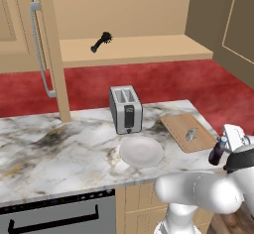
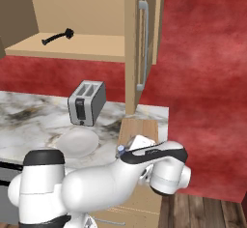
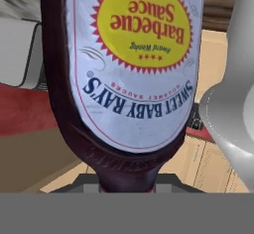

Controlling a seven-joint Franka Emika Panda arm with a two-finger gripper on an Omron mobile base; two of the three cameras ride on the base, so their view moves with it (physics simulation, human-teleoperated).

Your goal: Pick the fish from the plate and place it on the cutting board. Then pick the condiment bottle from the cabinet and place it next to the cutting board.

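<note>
The fish (image 1: 190, 134) lies on the cutting board (image 1: 177, 123) at the right end of the counter. To its left, the white plate (image 1: 141, 151) is bare. My gripper (image 1: 222, 149) is shut on the condiment bottle (image 1: 216, 154), a dark bottle with a blue cap, held just off the board's front right corner by the counter's edge. The hand view has the bottle (image 3: 124, 79) close up, its yellow-and-white label upside down. In the right base view my arm hides most of the bottle; its blue cap (image 2: 120, 149) peeks out near the board (image 2: 138, 127). The cabinet (image 1: 144, 49) stands open above.
A silver toaster (image 1: 126, 109) stands behind the plate. A small black brush (image 1: 101, 41) lies on the cabinet shelf. The open cabinet door with its grey bar handle (image 1: 40, 49) hangs over the counter's left part. The counter ends just right of the board.
</note>
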